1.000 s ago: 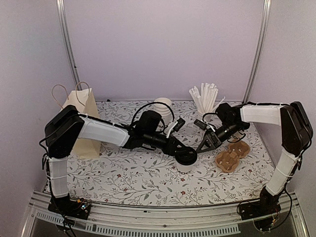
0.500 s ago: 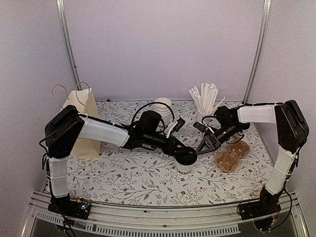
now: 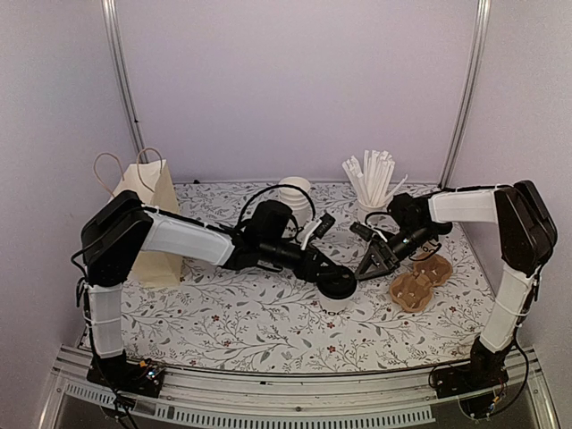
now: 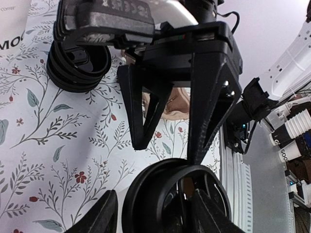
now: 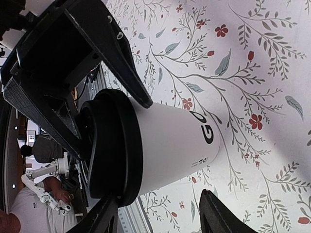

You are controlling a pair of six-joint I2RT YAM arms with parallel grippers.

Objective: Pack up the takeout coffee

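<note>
Right hand (image 3: 368, 265): half open, empty, now edged closer to the lidded takeout coffee (image 3: 334, 300) standing on the bench (image 3: 232, 322), probably to take it over. Left hand (image 3: 334, 275): fingers straddle the black lid (image 3: 338, 283); whether they grip it cannot be told. Pulp carrier (image 3: 418, 281) lies just beside; the straddling fingers crowd the approach.

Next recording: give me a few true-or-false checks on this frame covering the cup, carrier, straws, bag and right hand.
The lidded cup stands upright on the table. True.
The cardboard carrier already holds a cup. False: its wells are empty.
The straws stand at the back right. True.
The paper bag lies flat. False: it stands upright at the left.
The right hand is shut. False: its jaws are apart with nothing between them.
</note>
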